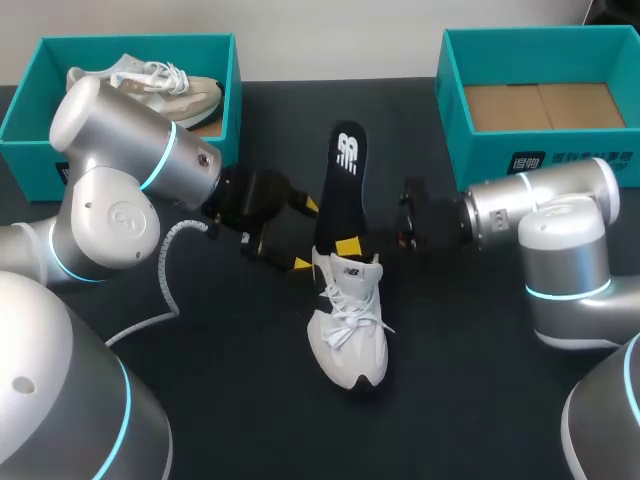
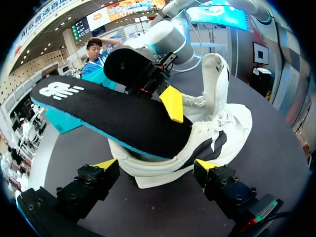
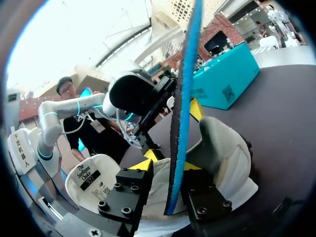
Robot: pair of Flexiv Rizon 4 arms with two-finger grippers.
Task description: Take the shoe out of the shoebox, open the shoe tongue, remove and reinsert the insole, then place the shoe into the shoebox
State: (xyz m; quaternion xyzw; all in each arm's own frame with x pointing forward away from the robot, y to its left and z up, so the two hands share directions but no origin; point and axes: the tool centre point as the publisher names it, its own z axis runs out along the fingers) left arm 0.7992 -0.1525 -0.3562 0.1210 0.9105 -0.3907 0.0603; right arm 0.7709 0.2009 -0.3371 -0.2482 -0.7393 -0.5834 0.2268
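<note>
The right gripper (image 3: 168,165) was partly open around the insole (image 1: 347,175). In its own wrist view the thin blue edge of the insole ran straight between the two yellow tips, and in the left wrist view one yellow finger was over the black upper face. It was around the insole just above the opening of the shoe (image 1: 346,325). I think this was because from there the insole can be steered along the length of the shoe. The insole stood slanted. Its front end was down inside the collar, and its end with the white mark pointed away over the table (image 1: 230,400), so it was only partly in the shoe.

The left gripper (image 1: 306,235) was wide open. Both its fingers stood on the left side of the shoe, by the heel, close to it, but I could not see that both touched. This position seemed chosen to brace the shoe, so that it would not slide when the insole is pushed or pulled.

The shoe stood on its sole in the middle of the table, between the two arms, with its toe toward the robot. The right shoebox (image 1: 480,165) at the far side held no shoe and was probably the one meant for this shoe. The left shoebox (image 1: 30,150) held a second shoe (image 1: 150,85).
</note>
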